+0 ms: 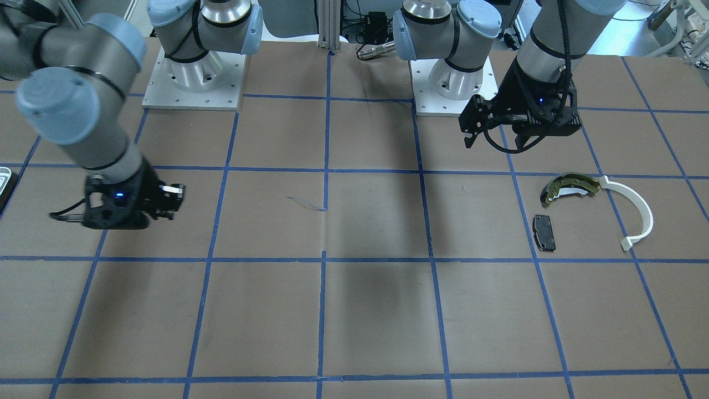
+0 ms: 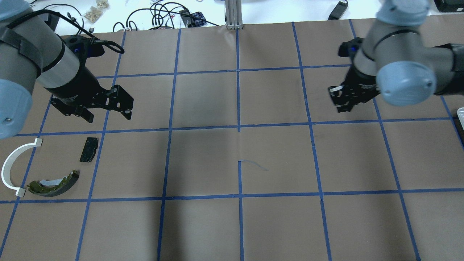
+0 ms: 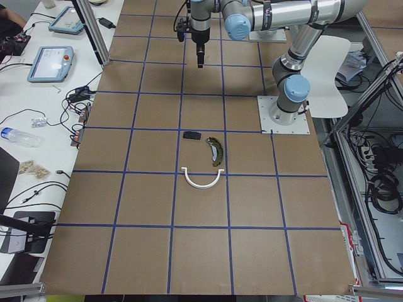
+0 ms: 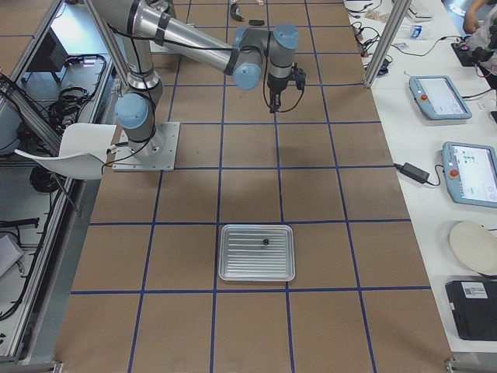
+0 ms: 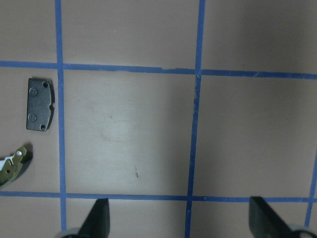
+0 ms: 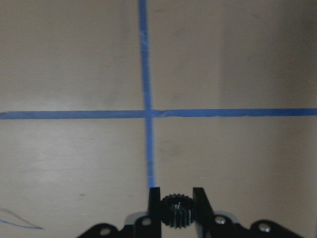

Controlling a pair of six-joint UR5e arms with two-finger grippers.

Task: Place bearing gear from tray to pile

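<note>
My right gripper (image 6: pixel 177 210) is shut on a small black bearing gear (image 6: pixel 177 214) and holds it above the bare brown table; it also shows in the overhead view (image 2: pixel 339 98). The tray (image 4: pixel 233 268) lies on my right side, with a small dark part in it. The pile lies on my left side: an olive-gold brake shoe (image 2: pixel 54 184), a white arc strip (image 2: pixel 12 165) and a black pad (image 2: pixel 89 149). My left gripper (image 2: pixel 107 115) hangs open and empty above the table beside the pile.
Blue tape lines divide the brown table into squares. The two arm bases (image 1: pixel 194 77) stand at my edge of the table. Cables and small items (image 2: pixel 163 14) lie on the white bench past the far edge.
</note>
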